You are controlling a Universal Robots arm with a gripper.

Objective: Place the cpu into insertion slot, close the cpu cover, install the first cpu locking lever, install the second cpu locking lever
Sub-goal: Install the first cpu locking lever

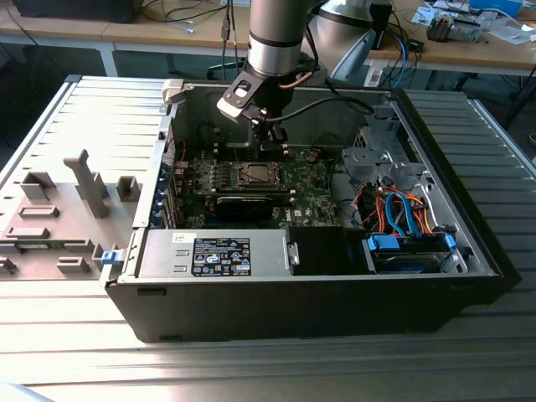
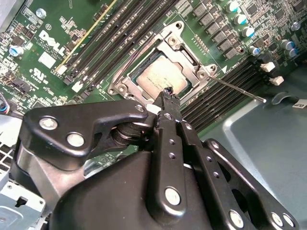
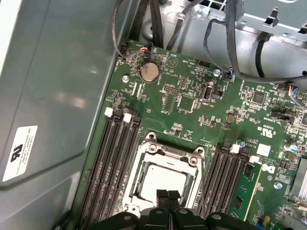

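The cpu (image 2: 158, 79) lies flat in the insertion slot (image 3: 144, 189) on the green board, its dull silver top showing through the square opening of the cpu cover (image 2: 184, 52). The cover lies down around the chip. A thin silvery lever (image 2: 238, 89) sticks out from one socket corner over the memory slots. My gripper (image 2: 168, 92) hovers just above the edge of the socket with its fingertips (image 3: 163, 195) pressed together and nothing between them. In the exterior view the gripper (image 1: 270, 138) hangs inside the open computer case, just behind the socket (image 1: 258, 174).
Long black memory slots (image 3: 112, 163) flank the socket on both sides. The case wall (image 3: 53, 96) rises close beside the board. Black cables (image 3: 216, 43) hang near a metal cage. A labelled power supply (image 1: 222, 255) and blue and orange cables (image 1: 402, 213) fill the case's front.
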